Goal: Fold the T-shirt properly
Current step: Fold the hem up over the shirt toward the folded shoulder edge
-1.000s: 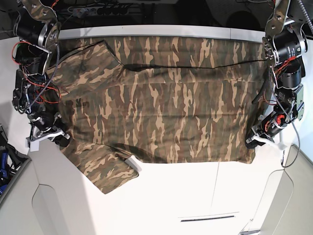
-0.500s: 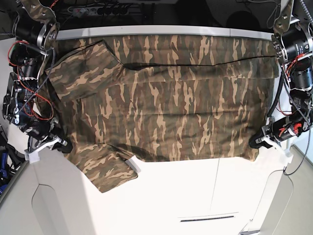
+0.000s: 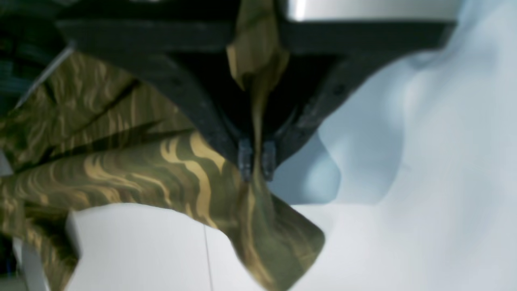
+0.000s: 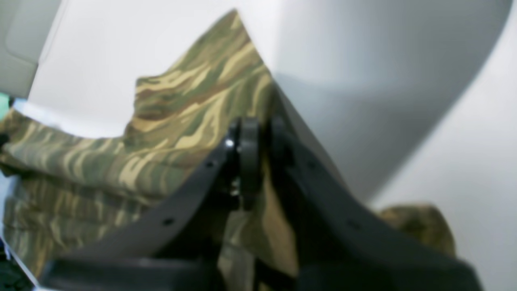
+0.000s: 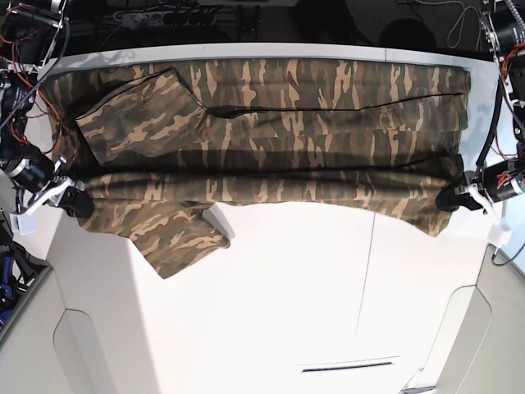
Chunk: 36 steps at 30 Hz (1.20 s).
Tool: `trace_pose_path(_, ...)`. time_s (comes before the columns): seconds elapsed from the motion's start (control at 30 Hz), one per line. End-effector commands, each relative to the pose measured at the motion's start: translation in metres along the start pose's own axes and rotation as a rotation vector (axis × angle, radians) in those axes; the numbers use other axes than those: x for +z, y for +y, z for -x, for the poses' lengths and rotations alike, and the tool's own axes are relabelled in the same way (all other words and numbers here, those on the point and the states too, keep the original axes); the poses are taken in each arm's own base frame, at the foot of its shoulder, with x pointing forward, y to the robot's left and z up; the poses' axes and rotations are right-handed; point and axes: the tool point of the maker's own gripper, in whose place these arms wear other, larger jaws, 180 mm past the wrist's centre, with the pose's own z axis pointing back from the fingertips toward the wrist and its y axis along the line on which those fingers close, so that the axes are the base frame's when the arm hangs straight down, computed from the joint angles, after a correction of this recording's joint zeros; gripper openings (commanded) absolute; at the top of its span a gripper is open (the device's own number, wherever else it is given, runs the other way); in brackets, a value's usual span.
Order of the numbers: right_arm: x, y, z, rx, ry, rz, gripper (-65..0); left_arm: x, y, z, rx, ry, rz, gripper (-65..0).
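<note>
The camouflage T-shirt lies spread across the far half of the white table. Its near edge is lifted and stretched between my two grippers. In the base view my left gripper pinches the hem corner at the right. My right gripper pinches the shoulder side at the left, and a sleeve droops onto the table below it. In the left wrist view my left gripper is shut on a fold of T-shirt. In the right wrist view my right gripper is shut on T-shirt cloth.
A power strip and cables lie beyond the table's far edge. Red wiring hangs from both arms at the table's sides. A narrow slot sits in the near part of the tabletop.
Both grippers have risen and drawn outward and toward the far side, carrying the shirt's near edge up off the table. The cloth between them is pulled taut.
</note>
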Motion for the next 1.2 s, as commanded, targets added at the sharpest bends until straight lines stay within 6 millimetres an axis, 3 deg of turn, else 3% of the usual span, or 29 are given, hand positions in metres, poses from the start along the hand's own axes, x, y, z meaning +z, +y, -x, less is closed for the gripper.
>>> trace_pose_path(0.0,0.010,-0.002,-0.019,0.029,-0.052,0.004,-65.0,0.011,-0.004,-0.011,-0.049,-0.020,0.002,-65.0)
trace_pose_path(0.37,0.046,-0.021,0.013,-0.101,-0.051,0.021,-65.0,0.020,-0.035,0.047,-0.181,0.100,0.017,-65.0)
trace_pose_path(0.63,0.051,-0.034,0.048,-0.113,0.028,0.085,-65.0,0.015,-0.040,0.059,-0.164,0.109,0.032,-65.0)
trace_pose_path(0.67,0.051,-0.035,0.049,-0.116,0.024,0.091,-63.7,0.014,-0.041,0.059,-0.162,0.105,0.037,-65.0)
trace_pose_path(0.7,0.051,-0.038,0.050,-0.115,0.023,0.102,-54.3,0.013,-0.042,0.059,-0.160,0.098,0.039,-65.0)
trace_pose_path(0.77,0.052,-0.043,0.046,-0.098,-0.004,0.126,-36.9,0.011,-0.044,0.058,-0.156,0.086,0.042,-65.0)
trace_pose_path(0.83,0.053,-0.046,0.034,-0.091,-0.066,0.136,-29.2,0.009,-0.043,0.058,-0.157,0.080,0.039,-65.0)
trace_pose_path(1.0,0.051,-0.050,-0.003,-0.041,-0.204,0.166,-29.2,0.007,-0.044,0.059,-0.157,0.078,0.036,-65.0)
trace_pose_path(1.17,0.036,-0.043,-0.038,0.012,-0.252,0.179,-29.2,0.007,-0.044,0.059,-0.157,0.078,0.036,-65.0)
